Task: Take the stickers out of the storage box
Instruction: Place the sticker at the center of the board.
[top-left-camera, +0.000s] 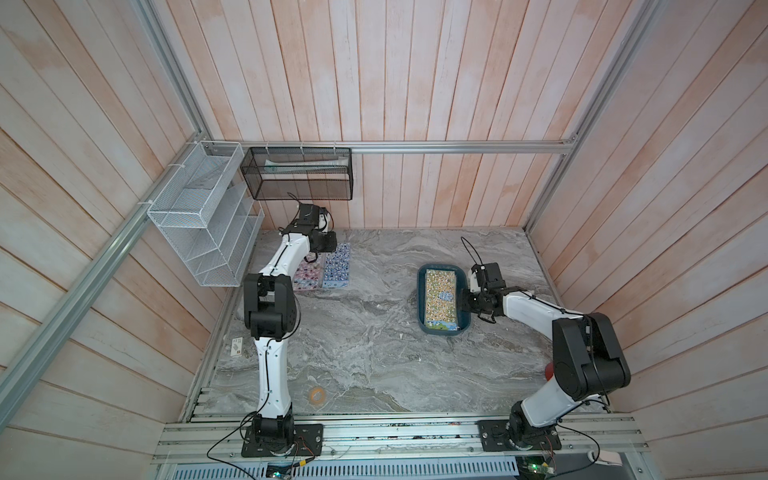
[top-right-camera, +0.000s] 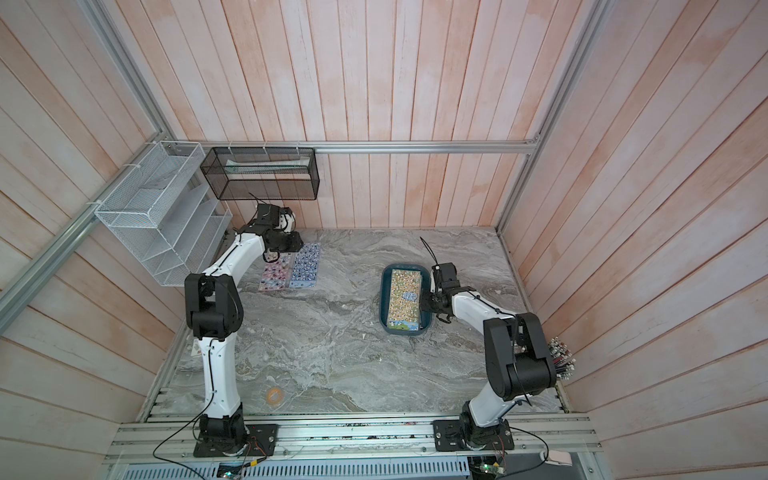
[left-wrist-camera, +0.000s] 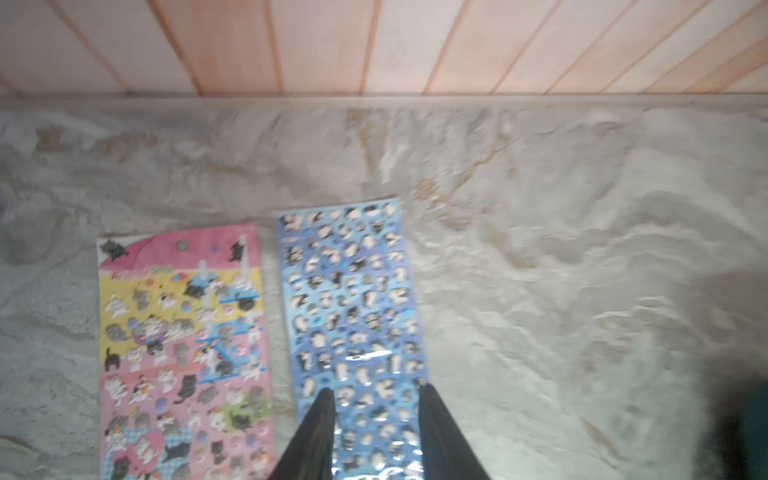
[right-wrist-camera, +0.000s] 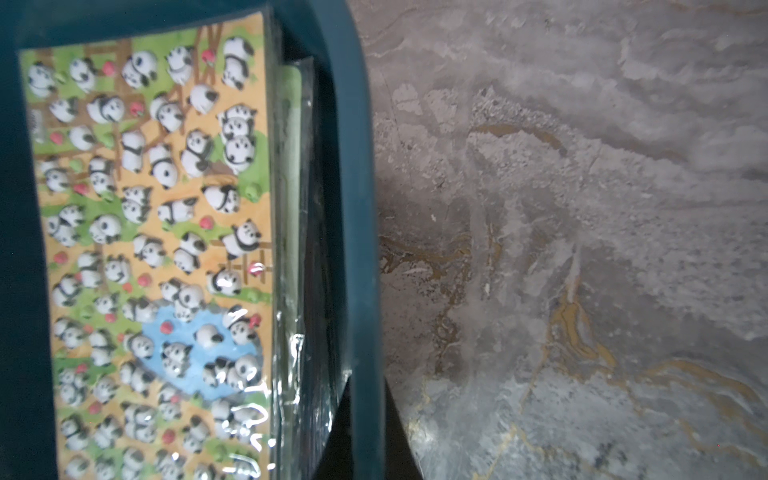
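Right, from my station both top views put the storage box (top-left-camera: 421, 299) (top-right-camera: 384, 299) right of centre on the grey marbled worktop (top-left-camera: 374, 353), its long side running up the frame. It is far from empty. A panda sheet (top-left-camera: 441, 297) lies face up on top of the stickers inside. The right wrist view shows more clear-wrapped sheets (right-wrist-camera: 293, 124) edge-on between the panda sheet and the box wall.

My right fingers (right-wrist-camera: 397, 432) are clenched on the wall at the right side of the box, one inside the rim and one outside (the teal rim runs straight between them in the right wrist view).

Two stickers are out of the box, left of centre toward the upper part of the worktop. A pink sheet (top-left-camera: 307, 277) (left-wrist-camera: 178, 353) and a blue sheet (top-left-camera: 337, 266) (left-wrist-camera: 353, 311) lie flat, side by side, with a narrow strip of worktop between them.

My left fingers (left-wrist-camera: 324, 415) are released and spread apart over one end of the blue sheet. The sheet lies flat beneath the gap and is not gripped. That view is blurred, but the tips are well above the sheet and do not touch it.
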